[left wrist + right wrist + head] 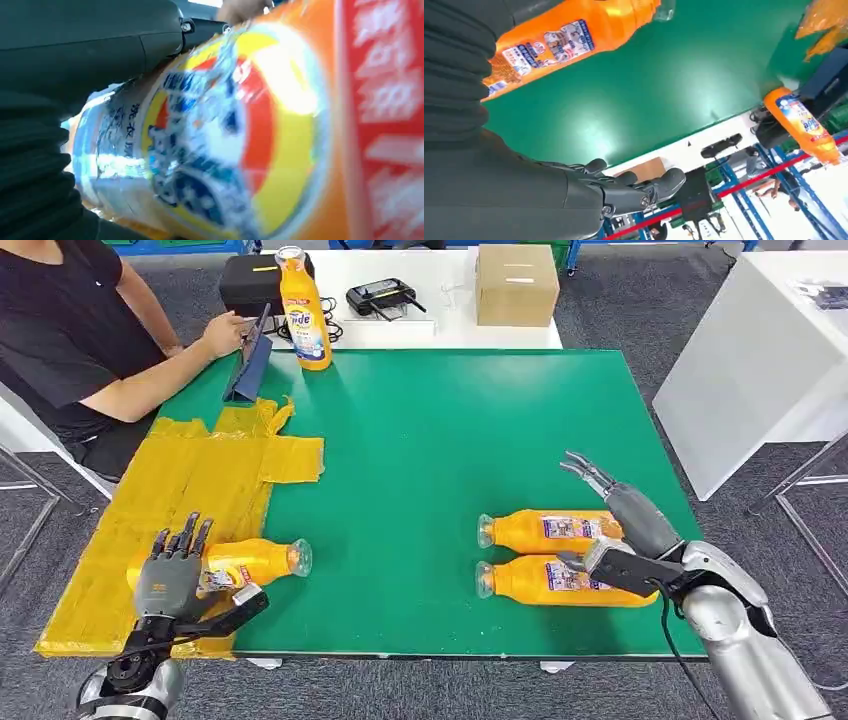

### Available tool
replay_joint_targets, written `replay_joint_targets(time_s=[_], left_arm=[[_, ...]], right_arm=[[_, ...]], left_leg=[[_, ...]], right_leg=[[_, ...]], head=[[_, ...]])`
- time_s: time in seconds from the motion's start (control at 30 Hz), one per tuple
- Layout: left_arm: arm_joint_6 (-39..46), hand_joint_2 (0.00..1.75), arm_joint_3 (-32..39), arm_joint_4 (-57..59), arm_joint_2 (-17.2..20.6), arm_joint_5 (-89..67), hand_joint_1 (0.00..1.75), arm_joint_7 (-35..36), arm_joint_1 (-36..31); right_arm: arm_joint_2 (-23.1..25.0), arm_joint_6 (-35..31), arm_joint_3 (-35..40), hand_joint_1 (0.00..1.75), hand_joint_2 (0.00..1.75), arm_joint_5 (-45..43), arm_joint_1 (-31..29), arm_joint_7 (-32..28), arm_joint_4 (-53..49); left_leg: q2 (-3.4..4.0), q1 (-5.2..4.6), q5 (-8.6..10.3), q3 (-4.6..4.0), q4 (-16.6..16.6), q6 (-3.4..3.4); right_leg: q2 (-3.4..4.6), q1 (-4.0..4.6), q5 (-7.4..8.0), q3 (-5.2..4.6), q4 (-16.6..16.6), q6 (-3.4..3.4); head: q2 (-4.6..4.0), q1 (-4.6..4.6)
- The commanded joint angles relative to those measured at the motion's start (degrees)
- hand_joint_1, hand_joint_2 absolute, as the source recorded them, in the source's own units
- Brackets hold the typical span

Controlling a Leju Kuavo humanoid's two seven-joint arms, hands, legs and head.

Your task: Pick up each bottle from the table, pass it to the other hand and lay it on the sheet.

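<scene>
At the far left a person [70,335] in a black shirt is seated, one hand resting near a dark tablet [252,365] propped at the far edge of the green surface [430,460]. A crumpled yellow sheet [190,480] is spread over the left part of that surface. On its near portion an orange bottle [255,562] is laid on its side, its clear cap pointing right — the left hand [168,575] is placed over its base end, and the fingers [180,538] are seen extended upward across the bottle. In the left wrist view the label [225,135] is pressed close against the hand, but the bottle is not gripped.

Further back, an upright orange bottle [306,310] is stood at the far edge of the surface, beside the tablet. Behind it, on a white table [450,330], a black case [248,280], a black device [380,295] and a cardboard box [516,284] are set.

Toward the right, two orange bottles are laid side by side, caps pointing left: the farther bottle [545,530] and the nearer bottle [540,580]. The right hand [625,530] is held well above their base ends — its fingers [585,472] are spread apart and nothing is held.
</scene>
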Motion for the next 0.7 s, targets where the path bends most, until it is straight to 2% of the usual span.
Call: replay_joint_targets(time_s=[0.03,0.17,0.37,0.53,0.7], left_arm=[[-6.26,0.00,1.89,-7.32,-0.95,16.76,0.00,-10.29,5.72],[-6.89,0.00,4.20,-11.75,-2.83,23.33,0.00,-14.00,6.95],[-9.69,0.00,7.35,-15.99,-6.08,37.12,0.00,-19.66,6.51],[-8.37,0.00,8.34,-18.23,-7.24,37.88,0.00,-20.23,6.88],[-8.79,0.00,8.15,-18.51,-7.99,38.82,0.00,-20.52,6.98]], right_arm=[[-9.57,3.31,4.88,0.00,1.75,1.61,3.80,1.14,-3.95],[-5.99,0.57,10.02,0.00,1.75,5.14,2.26,1.58,0.20],[-4.56,-2.78,12.32,0.00,1.75,8.13,3.08,1.44,4.71],[-3.65,-4.36,14.14,0.00,1.75,11.70,2.35,2.35,6.74],[-0.90,-8.83,14.27,0.00,1.75,16.93,3.56,3.11,9.71]], left_leg=[[-0.09,0.00,-0.06,-0.02,-0.01,0.10],[0.30,0.00,-0.08,0.11,-0.20,0.09],[0.09,0.03,-0.04,0.04,-0.17,0.12],[0.18,0.08,-0.08,0.11,-0.19,0.14],[0.12,0.08,-0.05,0.04,-0.18,0.12]], right_leg=[[-0.14,0.01,-0.05,0.04,-0.07,0.06],[0.19,0.02,0.08,0.21,-0.24,0.02],[-0.02,0.05,0.05,0.12,-0.26,0.00],[0.08,0.11,0.02,0.16,-0.27,0.04],[0.04,0.10,0.02,0.11,-0.23,0.03]], head=[[0.00,0.02],[0.00,0.04],[0.00,0.04],[0.00,0.02],[0.00,0.02]])
